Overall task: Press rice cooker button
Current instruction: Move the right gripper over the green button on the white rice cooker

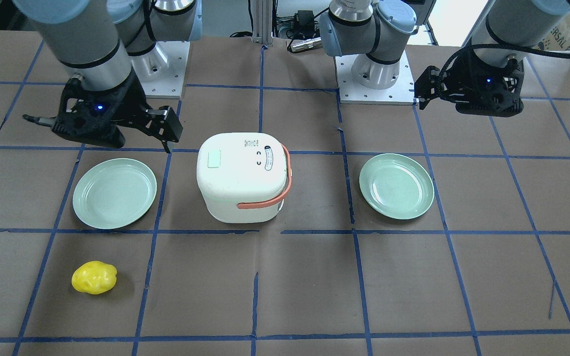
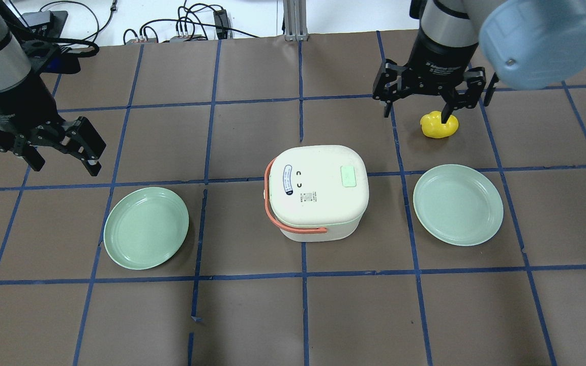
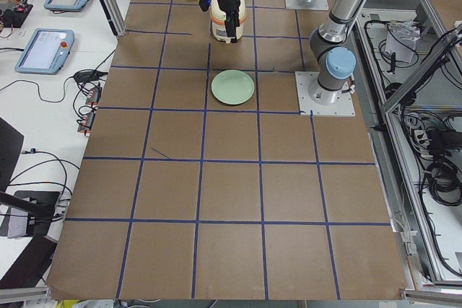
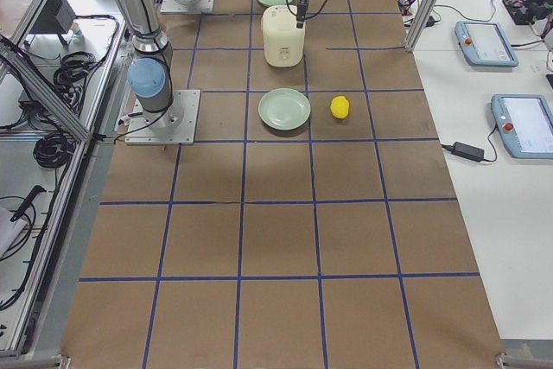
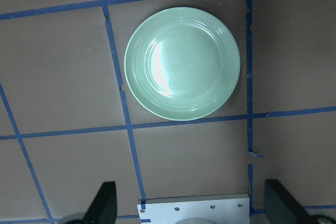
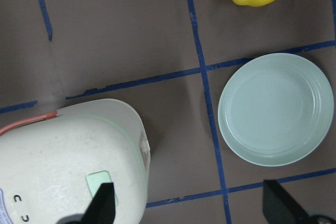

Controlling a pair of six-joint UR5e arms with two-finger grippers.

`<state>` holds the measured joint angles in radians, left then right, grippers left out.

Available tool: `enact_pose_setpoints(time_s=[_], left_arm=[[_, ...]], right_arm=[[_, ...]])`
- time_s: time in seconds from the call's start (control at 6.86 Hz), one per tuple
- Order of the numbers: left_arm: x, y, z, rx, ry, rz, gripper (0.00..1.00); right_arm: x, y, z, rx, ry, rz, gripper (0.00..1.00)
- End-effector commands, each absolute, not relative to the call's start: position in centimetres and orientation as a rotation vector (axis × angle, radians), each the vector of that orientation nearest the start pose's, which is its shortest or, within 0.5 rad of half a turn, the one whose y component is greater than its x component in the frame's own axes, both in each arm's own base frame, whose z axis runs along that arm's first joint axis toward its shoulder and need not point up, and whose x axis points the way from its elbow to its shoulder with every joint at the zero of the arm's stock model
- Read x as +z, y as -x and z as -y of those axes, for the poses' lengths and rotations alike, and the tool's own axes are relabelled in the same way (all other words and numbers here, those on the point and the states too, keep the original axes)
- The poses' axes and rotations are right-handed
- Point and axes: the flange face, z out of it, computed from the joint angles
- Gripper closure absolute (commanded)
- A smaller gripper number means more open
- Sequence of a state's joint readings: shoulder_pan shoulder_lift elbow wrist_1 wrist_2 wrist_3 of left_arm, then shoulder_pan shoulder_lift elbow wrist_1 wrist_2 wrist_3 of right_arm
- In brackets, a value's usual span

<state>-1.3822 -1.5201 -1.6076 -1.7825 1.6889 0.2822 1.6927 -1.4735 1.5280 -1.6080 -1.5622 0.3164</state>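
The white rice cooker (image 1: pixel 243 178) (image 2: pixel 316 190) stands mid-table with its lid shut, an orange handle band round it and a mint green button (image 2: pixel 349 176) (image 6: pixel 100 184) on the lid. My right gripper (image 2: pixel 416 114) (image 1: pixel 99 133) hangs open and empty above the table, beside the cooker and apart from it. In the right wrist view, the cooker (image 6: pixel 68 166) lies at the lower left, and the fingers (image 6: pixel 105 205) are spread wide. My left gripper (image 2: pixel 64 165) (image 1: pixel 468 104) hangs open and empty, far from the cooker. Its fingers (image 5: pixel 105 203) are spread.
A mint green plate (image 2: pixel 146 227) lies on each side of the cooker: one under my left gripper (image 5: pixel 182 62), one on my right side (image 2: pixel 458 204) (image 6: pixel 275 108). A yellow lumpy object (image 2: pixel 439 126) (image 1: pixel 94 277) lies beyond the right plate. Blue tape lines grid the brown table.
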Motion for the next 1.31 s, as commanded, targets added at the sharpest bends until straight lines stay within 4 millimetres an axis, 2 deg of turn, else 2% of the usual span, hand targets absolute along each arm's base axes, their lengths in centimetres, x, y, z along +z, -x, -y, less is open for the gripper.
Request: enact_pose_setpoints(time_s=[0.0, 0.15, 0.29, 0.44, 0.73, 0.88, 1.17], left_arm=[[47.6, 3.5, 46.3, 0.335, -0.161, -3.050, 0.00], [47.6, 3.5, 46.4, 0.337, -0.161, -3.051, 0.00], [47.6, 3.5, 46.4, 0.337, -0.161, -3.051, 0.00], [47.6, 3.5, 46.4, 0.337, -0.161, -3.051, 0.00], [47.6, 3.5, 46.4, 0.337, -0.161, -3.051, 0.00], [47.6, 3.5, 46.4, 0.337, -0.161, -3.051, 0.00], [47.6, 3.5, 46.4, 0.337, -0.161, -3.051, 0.00]], right_arm=[[45.7, -24.7, 49.6, -0.024, -0.319, -3.117, 0.04], [44.9, -25.0, 49.0, 0.019, -0.287, -3.110, 0.49], [43.9, -25.7, 47.9, 0.042, -0.256, -3.108, 0.75], [43.3, -26.9, 47.3, 0.069, -0.220, -3.098, 0.85], [42.7, -27.0, 47.4, 0.066, -0.137, -3.100, 0.85], [41.6, -27.1, 47.8, 0.006, -0.057, -3.091, 0.80], [39.5, -27.0, 47.1, 0.006, -0.049, -3.090, 0.82]])
